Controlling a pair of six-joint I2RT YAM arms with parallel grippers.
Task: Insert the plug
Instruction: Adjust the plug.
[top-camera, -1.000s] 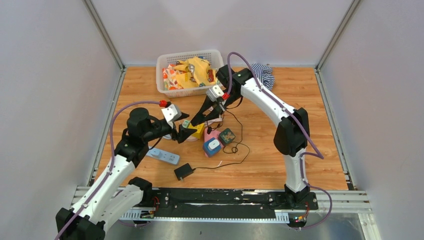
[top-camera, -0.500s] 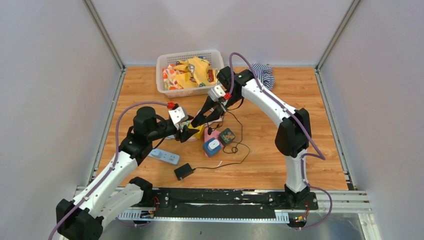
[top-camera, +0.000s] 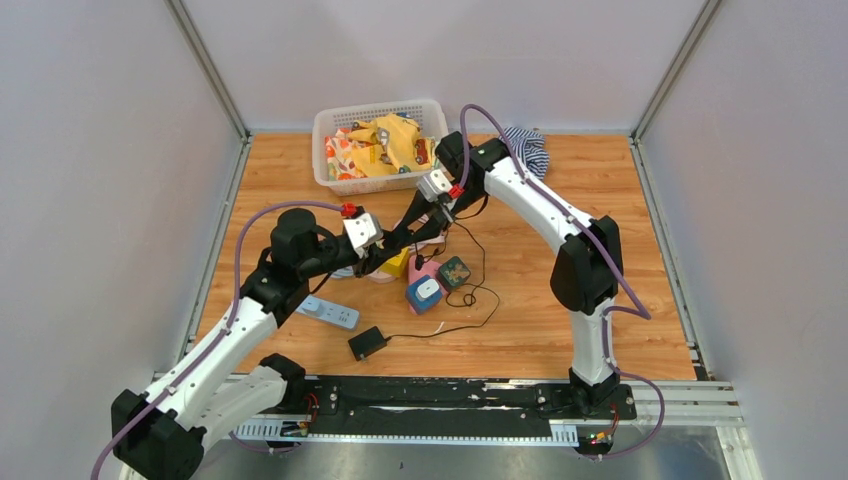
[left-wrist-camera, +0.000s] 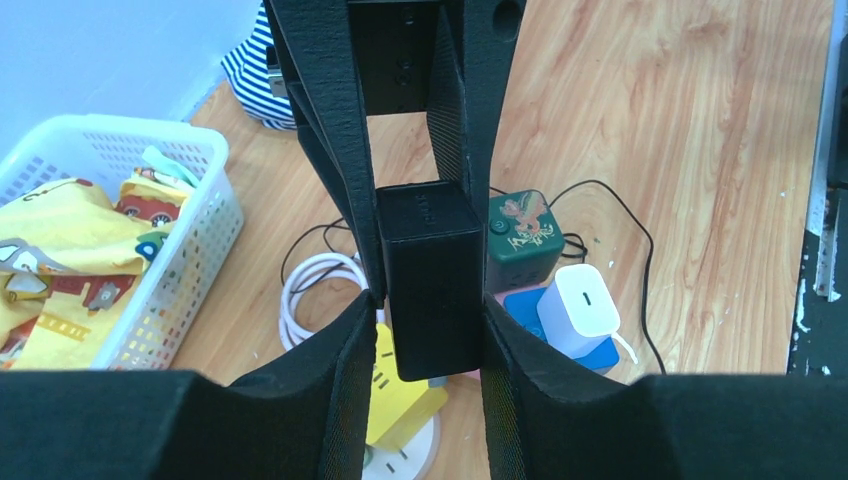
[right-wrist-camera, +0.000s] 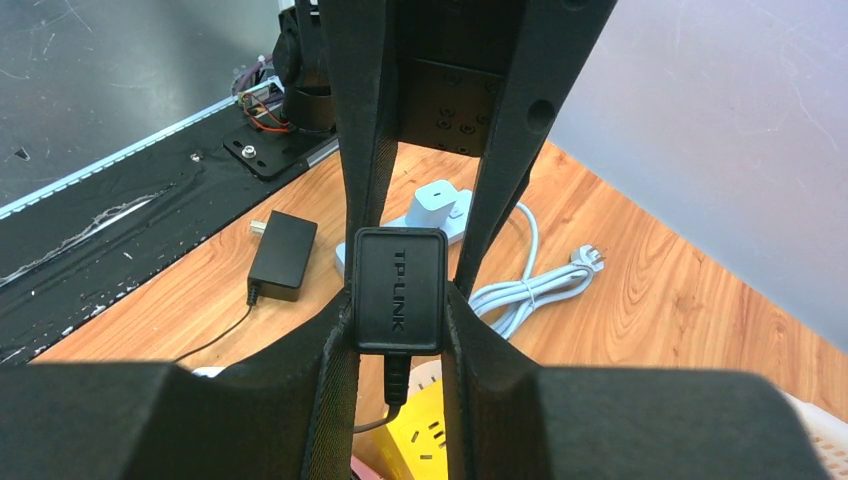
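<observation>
Your left gripper (left-wrist-camera: 428, 320) pinches the black plug (left-wrist-camera: 430, 255) on both sides. Your right gripper (right-wrist-camera: 398, 305) clamps the same plug from the far end, above the yellow socket (left-wrist-camera: 405, 415). The basket (top-camera: 325, 125) sits beyond.

Wooden table (top-camera: 560, 330), walls on three sides. Left gripper (top-camera: 383, 257) and right gripper (top-camera: 402, 238) meet tip to tip above a yellow block (top-camera: 399, 266). We cannot pick out the plug between them, black on black. Just beside: white charger (top-camera: 427, 290) on something blue and pink, green cube (top-camera: 455, 271), looped black cable (top-camera: 470, 297). Nearer the bases: white power strip (top-camera: 328, 314), black adapter (top-camera: 367, 343). Far edge: white basket (top-camera: 322, 150) of yellow cloth, striped cloth (top-camera: 527, 150).
</observation>
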